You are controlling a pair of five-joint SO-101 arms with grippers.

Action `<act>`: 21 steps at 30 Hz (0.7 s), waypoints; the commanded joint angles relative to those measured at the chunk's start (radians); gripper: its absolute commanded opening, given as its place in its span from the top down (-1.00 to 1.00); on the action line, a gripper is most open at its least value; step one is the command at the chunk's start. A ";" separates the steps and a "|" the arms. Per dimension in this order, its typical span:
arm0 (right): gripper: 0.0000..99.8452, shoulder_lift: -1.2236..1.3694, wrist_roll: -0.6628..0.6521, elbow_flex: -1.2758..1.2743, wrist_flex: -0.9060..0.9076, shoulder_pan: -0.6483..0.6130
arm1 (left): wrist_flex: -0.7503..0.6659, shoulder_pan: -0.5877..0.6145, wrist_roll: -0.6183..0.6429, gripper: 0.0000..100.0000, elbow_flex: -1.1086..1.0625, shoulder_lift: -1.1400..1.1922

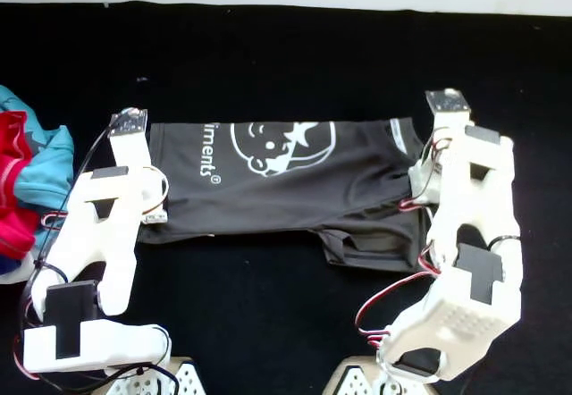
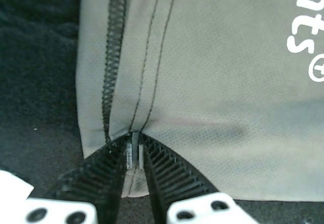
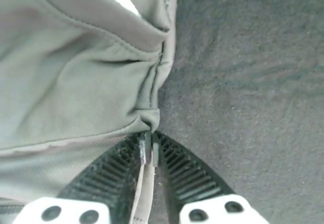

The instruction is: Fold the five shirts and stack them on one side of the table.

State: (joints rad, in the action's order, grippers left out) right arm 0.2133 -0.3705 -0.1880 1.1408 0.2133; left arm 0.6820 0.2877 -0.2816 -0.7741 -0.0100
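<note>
As wrist views show: left end effector (image 2: pixel 135 154), right end effector (image 3: pixel 148 147) clamped on black shirt (image 1: pixel 268 194); overhead, bright heap (image 1: pixel 29 176) beside.

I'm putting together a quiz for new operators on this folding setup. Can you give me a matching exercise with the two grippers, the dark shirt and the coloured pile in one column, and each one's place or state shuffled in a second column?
Column one
1. left gripper
2. right gripper
3. dark shirt
4. red and teal pile

Column two
A. bunched at the edge of the table
B. shut on the shirt's edge at the collar end
C. lying across the middle of the table, white print up
D. shut on the shirt's hem, near the white lettering

Pairs: 1-D, 2-B, 3-C, 4-A
</note>
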 commanded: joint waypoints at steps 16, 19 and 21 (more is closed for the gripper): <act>0.65 -0.048 -0.072 0.142 0.166 0.041 | -0.040 -0.010 0.005 0.98 0.001 0.005; 0.78 -0.130 -0.072 0.139 0.228 0.005 | -0.040 -0.010 0.005 0.98 0.001 0.005; 0.96 -0.188 -0.072 0.117 0.268 -0.039 | -0.040 -0.010 0.005 0.98 0.001 0.005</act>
State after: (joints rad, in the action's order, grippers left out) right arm 0.1381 -0.4335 -0.0913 1.3525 0.2332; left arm 0.6820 0.2877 -0.2816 -0.7741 -0.0100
